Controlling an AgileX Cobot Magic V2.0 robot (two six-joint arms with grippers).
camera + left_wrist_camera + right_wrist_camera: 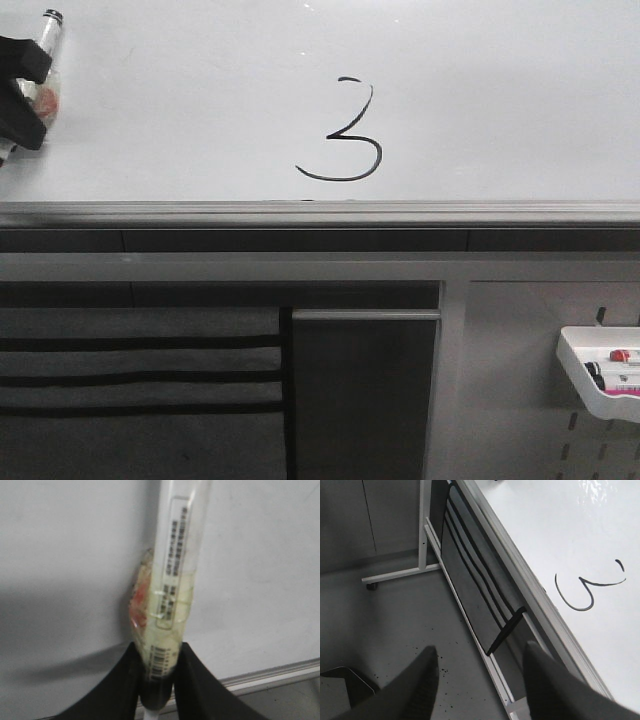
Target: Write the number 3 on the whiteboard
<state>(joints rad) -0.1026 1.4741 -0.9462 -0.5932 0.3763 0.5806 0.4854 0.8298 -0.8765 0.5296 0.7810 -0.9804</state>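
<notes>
A thin black number 3 (pixel 343 135) is drawn on the glossy whiteboard (pixel 480 100), just above its dark grey lower rail (pixel 400 215). It also shows in the right wrist view (pixel 587 587). My left gripper (pixel 22 95) is at the board's far left, well away from the digit, shut on a marker (pixel 45 60) wrapped in clear tape. In the left wrist view the marker (pixel 175 570) stands between the black fingers (pixel 125 680), its tip out of frame. My right gripper (pixel 480 655) is open and empty, off the board over the floor.
A white tray (pixel 600 375) with markers hangs on the grey pegboard panel (pixel 510 400) at lower right. A dark fabric organiser (pixel 140 380) hangs under the rail. The board's metal stand with a caster (pixel 395 572) is on the grey floor.
</notes>
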